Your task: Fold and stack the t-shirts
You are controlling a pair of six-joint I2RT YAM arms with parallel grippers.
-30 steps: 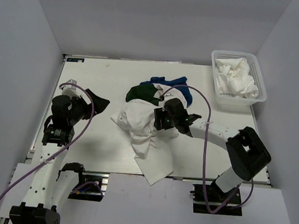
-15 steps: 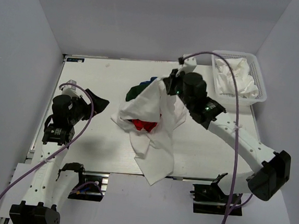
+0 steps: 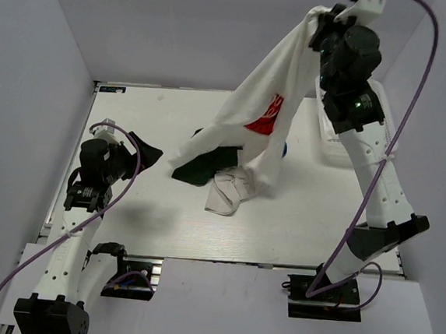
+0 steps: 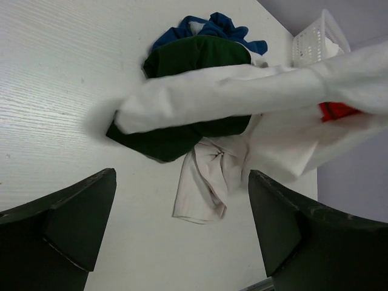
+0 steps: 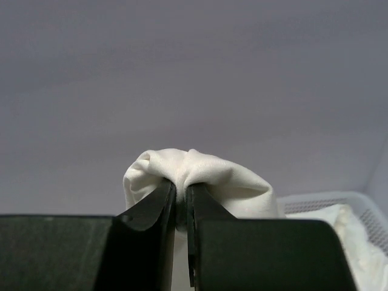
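My right gripper point(image 3: 323, 18) point(image 5: 180, 188) is raised high over the table's back right, shut on a bunch of a white t-shirt point(image 3: 267, 108) point(image 5: 194, 173) with a red print. That shirt hangs down to the pile, its hem draped over a dark green t-shirt point(image 3: 203, 165) point(image 4: 194, 60). A blue t-shirt point(image 4: 209, 27) lies behind the green one. Another crumpled white t-shirt point(image 3: 227, 191) point(image 4: 209, 179) lies in front of the pile. My left gripper point(image 3: 142, 150) point(image 4: 182, 236) hovers open over the left of the table, empty, facing the pile.
A white mesh basket point(image 3: 326, 149) point(image 4: 315, 39) with white cloth stands at the back right, mostly hidden behind my right arm in the top view. Grey walls close in the table point(image 3: 126, 205) on three sides.
My right gripper shut on the white t-shirt at the pile and lifted it high toward the back right, stretching it out and uncovering the green one. The left arm has stayed still.
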